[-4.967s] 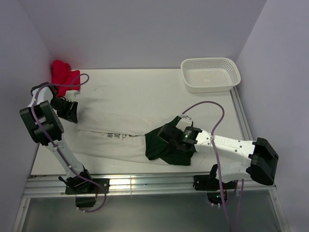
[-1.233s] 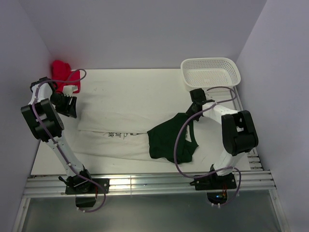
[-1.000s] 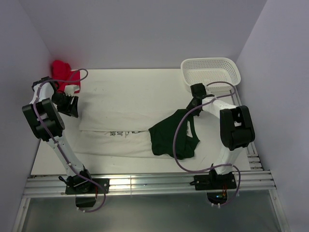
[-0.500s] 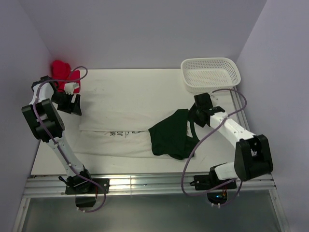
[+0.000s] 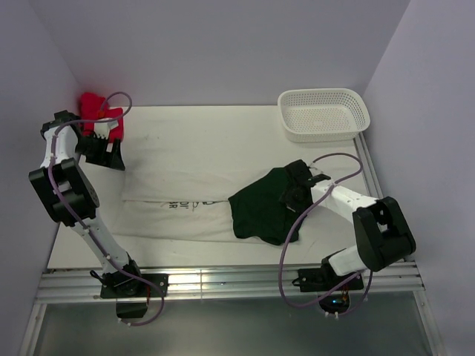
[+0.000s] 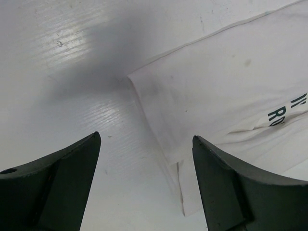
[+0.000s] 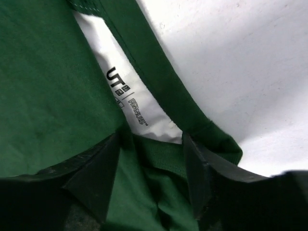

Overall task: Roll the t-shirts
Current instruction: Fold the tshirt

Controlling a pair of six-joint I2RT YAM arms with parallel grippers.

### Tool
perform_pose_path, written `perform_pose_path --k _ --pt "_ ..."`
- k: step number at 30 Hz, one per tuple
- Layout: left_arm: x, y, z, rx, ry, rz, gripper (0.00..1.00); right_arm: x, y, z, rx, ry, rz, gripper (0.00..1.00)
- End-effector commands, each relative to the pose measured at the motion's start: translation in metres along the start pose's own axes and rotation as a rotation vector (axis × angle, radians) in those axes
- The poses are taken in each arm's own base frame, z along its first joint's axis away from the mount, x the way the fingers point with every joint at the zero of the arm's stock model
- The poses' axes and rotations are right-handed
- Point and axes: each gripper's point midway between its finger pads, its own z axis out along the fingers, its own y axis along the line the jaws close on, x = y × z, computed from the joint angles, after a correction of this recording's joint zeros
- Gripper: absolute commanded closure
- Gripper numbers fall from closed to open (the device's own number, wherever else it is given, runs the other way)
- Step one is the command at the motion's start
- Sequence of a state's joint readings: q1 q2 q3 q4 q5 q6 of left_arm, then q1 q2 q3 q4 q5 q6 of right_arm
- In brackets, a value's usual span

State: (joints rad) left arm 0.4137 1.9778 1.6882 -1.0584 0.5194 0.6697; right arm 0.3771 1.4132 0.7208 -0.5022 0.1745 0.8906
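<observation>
Bunching beside the left claw (image 6: 145,139), red cloth (image 5: 93,108); white basket (image 5: 326,135) far right.

I note the right arm (image 5: 338,199) has left the spot by the basket (image 5: 324,133) and come back nearer, the right jaws now parted over the collar of the green t-shirt (image 5: 260,211), no longer pinching it. That shirt lies about where it was five seconds ago. The left arm (image 5: 50,152) has risen a little beside the red cloth (image 5: 93,106), still near the off-white t-shirt (image 5: 178,174) corner; the left jaws stand wider.
</observation>
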Motion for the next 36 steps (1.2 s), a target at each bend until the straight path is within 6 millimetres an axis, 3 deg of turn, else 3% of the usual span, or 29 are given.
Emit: perform_pose_path --k 1,7,11,19,28,33,36 --pt "-0.009 -0.007 -0.017 0.012 -0.057 0.034 0.17 -0.001 0.001 0.005 0.035 -0.016 -0.008 0.39" --pt "-0.008 -0.008 -0.02 0.017 -0.056 0.033 0.18 0.0 -0.005 0.012 0.108 -0.004 -0.042 0.86" --pt "-0.008 -0.009 -0.021 0.015 -0.056 0.037 0.18 -0.005 -0.016 0.015 0.187 -0.01 -0.064 1.0" --pt "-0.001 -0.006 -0.012 0.029 -0.028 0.02 0.17 -0.043 -0.043 0.009 0.251 -0.048 -0.025 1.0" --pt "0.015 -0.019 0.014 0.115 0.026 -0.017 0.16 -0.099 -0.096 0.006 0.373 -0.074 0.049 0.96" --pt "0.016 -0.042 0.029 0.22 0.037 -0.011 0.16 -0.121 -0.121 0.009 0.421 -0.082 0.102 0.8" --pt "0.012 -0.05 0.037 0.259 0.045 -0.015 0.16 -0.131 -0.126 0.008 0.44 -0.095 0.112 0.63"
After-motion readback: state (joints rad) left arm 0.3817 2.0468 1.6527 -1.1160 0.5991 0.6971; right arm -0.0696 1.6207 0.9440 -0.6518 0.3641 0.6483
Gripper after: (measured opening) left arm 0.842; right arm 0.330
